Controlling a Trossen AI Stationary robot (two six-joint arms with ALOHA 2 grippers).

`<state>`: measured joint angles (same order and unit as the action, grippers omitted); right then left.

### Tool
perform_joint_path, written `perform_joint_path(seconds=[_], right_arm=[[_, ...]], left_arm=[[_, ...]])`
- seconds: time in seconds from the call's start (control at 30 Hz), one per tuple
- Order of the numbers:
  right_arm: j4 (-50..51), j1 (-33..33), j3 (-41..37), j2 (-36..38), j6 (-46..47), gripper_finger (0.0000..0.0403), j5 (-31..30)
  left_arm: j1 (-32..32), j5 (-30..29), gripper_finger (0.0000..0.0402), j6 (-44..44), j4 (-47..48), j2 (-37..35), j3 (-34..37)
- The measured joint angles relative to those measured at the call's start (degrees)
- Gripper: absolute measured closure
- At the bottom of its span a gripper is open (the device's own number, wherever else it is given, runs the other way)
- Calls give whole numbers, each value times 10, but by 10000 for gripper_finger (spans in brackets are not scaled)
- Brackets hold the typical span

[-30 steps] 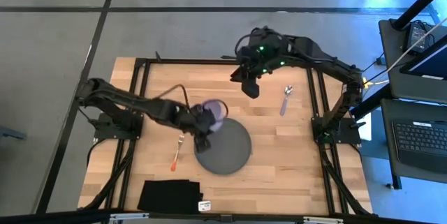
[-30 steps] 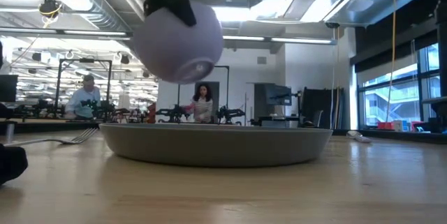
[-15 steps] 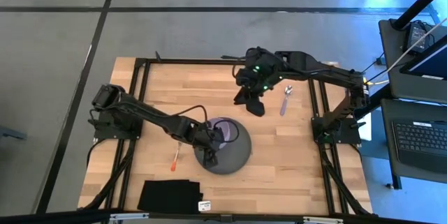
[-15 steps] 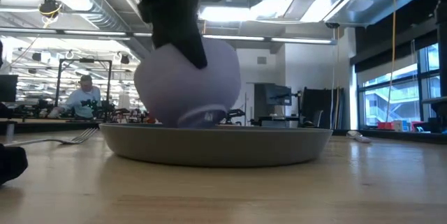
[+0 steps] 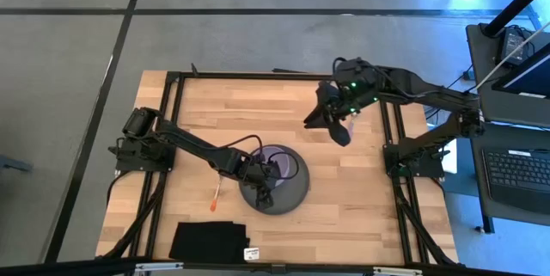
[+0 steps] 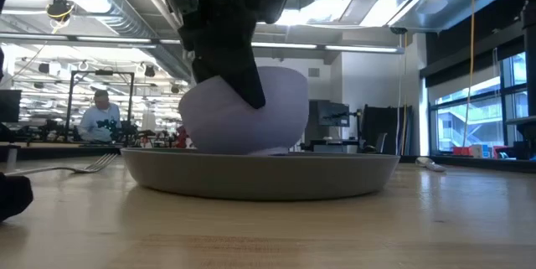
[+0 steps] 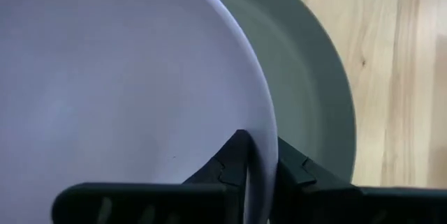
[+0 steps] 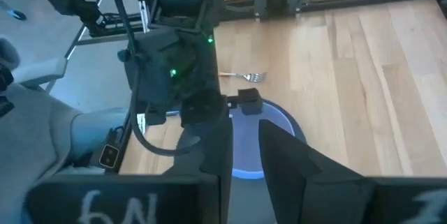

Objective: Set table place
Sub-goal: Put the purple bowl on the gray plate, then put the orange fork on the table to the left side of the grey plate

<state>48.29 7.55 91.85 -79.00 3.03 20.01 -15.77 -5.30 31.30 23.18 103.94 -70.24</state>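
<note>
The left gripper pinches the rim of the lilac bowl, one finger inside and one outside, and the bowl sits on the dark grey plate in the middle of the table. The fork lies just left of the plate. The right gripper hangs over the table's far right part, its fingers slightly apart and holding nothing
</note>
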Motion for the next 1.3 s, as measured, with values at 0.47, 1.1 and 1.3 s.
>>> perform_joint_path(seconds=[0.47,1.1,1.3], right_arm=[[-44,0,-92,72,20,329,0],[205,-64,-98,71,180,329,-196],[200,-125,-98,71,205,329,-261]], left_arm=[[3,29,314,12,-58,0,1],[30,-28,309,-75,193,-19,-254],[49,-128,304,-18,378,-35,-330]])
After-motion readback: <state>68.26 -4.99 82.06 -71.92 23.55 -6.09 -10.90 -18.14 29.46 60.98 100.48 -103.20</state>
